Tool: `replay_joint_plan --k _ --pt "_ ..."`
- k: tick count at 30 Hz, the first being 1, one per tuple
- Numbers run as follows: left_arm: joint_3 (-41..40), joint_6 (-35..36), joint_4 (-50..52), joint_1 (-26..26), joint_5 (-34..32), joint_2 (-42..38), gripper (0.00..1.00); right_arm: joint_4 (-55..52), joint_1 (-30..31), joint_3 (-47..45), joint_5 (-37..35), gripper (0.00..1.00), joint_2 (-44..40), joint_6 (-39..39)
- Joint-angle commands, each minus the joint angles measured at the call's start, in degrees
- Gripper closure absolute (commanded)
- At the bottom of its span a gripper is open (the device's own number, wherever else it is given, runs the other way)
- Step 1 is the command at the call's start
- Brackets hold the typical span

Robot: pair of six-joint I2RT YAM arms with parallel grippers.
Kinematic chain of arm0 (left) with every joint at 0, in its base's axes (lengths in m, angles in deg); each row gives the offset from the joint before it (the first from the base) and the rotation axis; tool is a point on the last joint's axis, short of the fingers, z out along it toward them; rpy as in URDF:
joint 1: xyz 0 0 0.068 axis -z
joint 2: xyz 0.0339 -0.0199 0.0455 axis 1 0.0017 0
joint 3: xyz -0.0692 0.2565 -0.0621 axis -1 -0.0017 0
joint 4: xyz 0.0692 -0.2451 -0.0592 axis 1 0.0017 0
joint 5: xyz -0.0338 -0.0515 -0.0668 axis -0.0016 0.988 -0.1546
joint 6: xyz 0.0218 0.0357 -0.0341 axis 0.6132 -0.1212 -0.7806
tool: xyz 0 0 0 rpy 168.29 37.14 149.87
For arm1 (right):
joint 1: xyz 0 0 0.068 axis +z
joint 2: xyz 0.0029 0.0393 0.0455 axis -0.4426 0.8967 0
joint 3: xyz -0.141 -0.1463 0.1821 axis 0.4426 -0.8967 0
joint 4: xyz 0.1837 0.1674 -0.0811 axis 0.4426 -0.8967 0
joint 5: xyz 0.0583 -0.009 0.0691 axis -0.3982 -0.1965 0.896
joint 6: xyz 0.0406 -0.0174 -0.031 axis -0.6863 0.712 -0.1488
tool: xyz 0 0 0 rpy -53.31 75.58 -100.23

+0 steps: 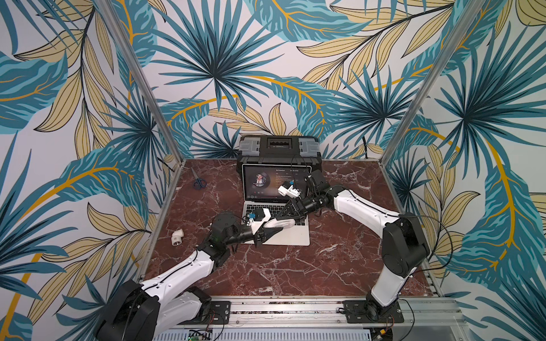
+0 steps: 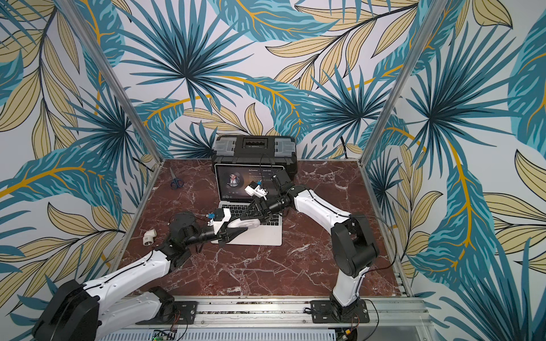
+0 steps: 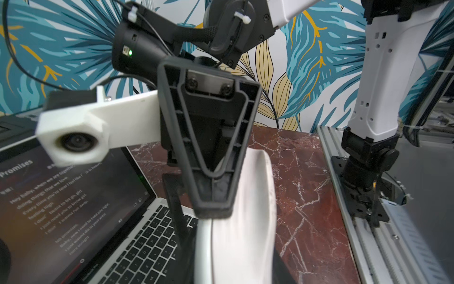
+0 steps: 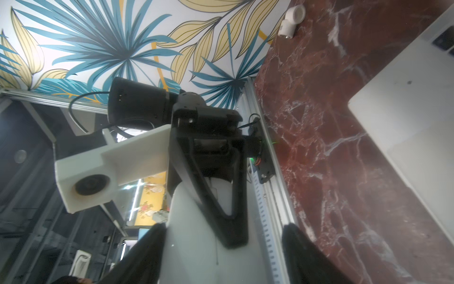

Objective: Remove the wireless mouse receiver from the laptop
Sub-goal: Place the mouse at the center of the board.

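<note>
The slim silver laptop (image 1: pixel 295 236) with black keys sits open on the red-brown marble-patterned table (image 1: pixel 295 280). It lies just past centre toward 12 o'clock, with its dark screen just in front of a black plastic toolbox (image 1: pixel 279 147). Blue-handled scissors (image 1: pixel 199 181) lie at 10 o'clock and a white plastic pipe elbow (image 1: pixel 177 237) at 9, both well apart from the work.

The two arms meet over the keyboard. The left gripper (image 1: pixel 274 230), reaching in from 7 o'clock, is clamped across the palm-sized white oval wireless mouse (image 1: pixel 279 225), holding it on edge above the keys. The right gripper (image 1: pixel 283 219), coming from 4 o'clock, has its jaws spread around the same mouse. In the right wrist view its fingers (image 4: pixel 149 253) stand wide, with a gap beside the white body (so I read it as released, not gripping).

The receiver itself cannot be made out. No stub shows on either laptop edge, and the right arm covers part of the 3 o'clock edge. By judgement it is a tiny, rigid, very light plug held only by port friction, with a short smooth cap offering little purchase. It is best pinched across the cap's flat faces with the fingertips and pulled straight out along the port, since twisting could lever the socket. The laptop may slide, so its base wants steadying.
</note>
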Motion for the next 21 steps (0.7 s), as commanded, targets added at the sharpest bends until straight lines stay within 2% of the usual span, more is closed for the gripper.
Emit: replay_joint_plan --k 1,3,5,8,11,13,16,18,21 --pt "6.0 -7.3 8.3 0.2 4.4 -1.9 1.00 -0.9 -2.7 -0.7 -15.7 0.11 -6.3 4.5" --pt "5.6 -13.1 11.0 0.1 6.4 -2.2 1.00 -0.8 -4.8 -2.5 -25.2 0.07 -10.6 8.8" --pt "4.1 -20.8 12.3 -0.1 7.3 -2.8 1.00 -0.4 -5.7 -4.9 -41.1 0.04 -14.6 14.0" --pt "1.6 -32.1 13.6 -0.2 8.6 -3.2 1.00 1.2 -5.7 -8.3 -59.9 0.06 -18.2 26.1" --pt "-0.9 -42.3 16.3 -0.1 10.0 -3.2 1.00 5.5 -5.8 -12.2 -71.0 0.07 -19.3 39.2" --pt "-2.2 -45.0 20.2 -0.1 10.5 -2.5 1.00 6.7 -6.8 -13.4 -72.5 0.08 -18.2 46.7" --pt "-4.0 -47.8 27.7 0.1 9.9 -2.0 1.00 6.7 -9.6 -14.8 -66.8 0.11 -15.9 55.8" --pt "-6.2 -50.4 28.5 0.1 8.8 -2.3 1.00 5.3 -11.1 -15.1 -62.4 0.12 -14.2 61.4" --pt "-8.9 -51.9 28.3 0.6 6.4 -3.0 1.00 4.3 -12.2 -13.5 -60.4 0.14 -10.7 65.9"
